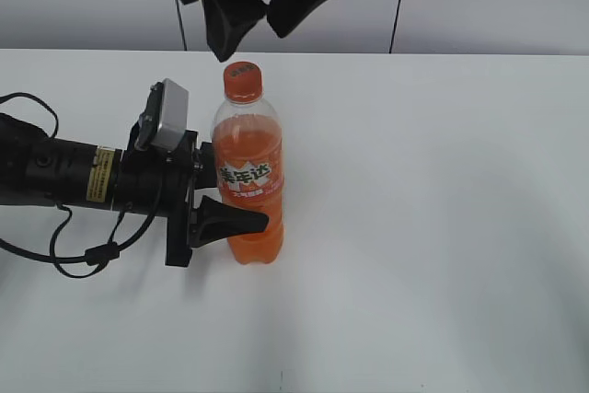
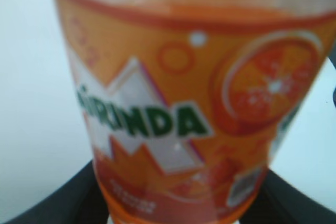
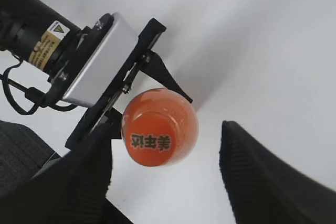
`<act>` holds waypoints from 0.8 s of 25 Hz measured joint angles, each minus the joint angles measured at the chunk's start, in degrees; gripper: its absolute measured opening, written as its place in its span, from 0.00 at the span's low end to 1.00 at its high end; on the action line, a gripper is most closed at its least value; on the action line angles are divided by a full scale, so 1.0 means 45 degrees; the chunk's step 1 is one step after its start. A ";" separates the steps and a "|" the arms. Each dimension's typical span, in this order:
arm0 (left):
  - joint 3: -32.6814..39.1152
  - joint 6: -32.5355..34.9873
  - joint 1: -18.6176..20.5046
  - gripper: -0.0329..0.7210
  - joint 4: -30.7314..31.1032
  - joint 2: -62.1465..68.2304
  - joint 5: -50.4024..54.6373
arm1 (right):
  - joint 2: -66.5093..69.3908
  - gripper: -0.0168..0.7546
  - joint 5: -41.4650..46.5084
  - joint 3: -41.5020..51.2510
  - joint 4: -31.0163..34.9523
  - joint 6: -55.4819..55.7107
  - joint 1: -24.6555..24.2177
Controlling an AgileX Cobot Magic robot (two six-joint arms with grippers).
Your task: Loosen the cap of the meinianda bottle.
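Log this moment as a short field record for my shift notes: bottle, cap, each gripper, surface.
bottle: meinianda bottle, upright, orange drink inside
cap: cap on the neck, nothing touching it
left gripper: left gripper closed around the bottle's labelled body from the side
right gripper: right gripper above the cap, jaws open, one finger on each side of it
surface: white table
task state: bottle braced, cap not yet gripped

The meinianda bottle (image 2: 184, 119) label reads "MIRINDA", with Chinese characters across the centre of the cap (image 3: 157, 128) top.
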 joint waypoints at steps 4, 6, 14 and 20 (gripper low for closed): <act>0.0000 0.0000 0.0000 0.59 0.0000 0.0000 0.0000 | 0.0000 0.65 0.0000 0.0000 0.0182 0.0302 0.0000; 0.0000 0.0000 0.0000 0.59 0.0004 0.0000 -0.0004 | 0.0009 0.65 0.0000 0.0000 0.0194 0.0328 0.0000; 0.0000 0.0000 0.0000 0.59 0.0014 0.0000 -0.0004 | 0.0194 0.65 0.0000 0.0000 0.0166 0.0341 0.0000; 0.0000 0.0000 0.0000 0.59 0.0014 0.0000 -0.0004 | 0.0378 0.65 0.0000 0.0234 0.0194 0.0341 0.0000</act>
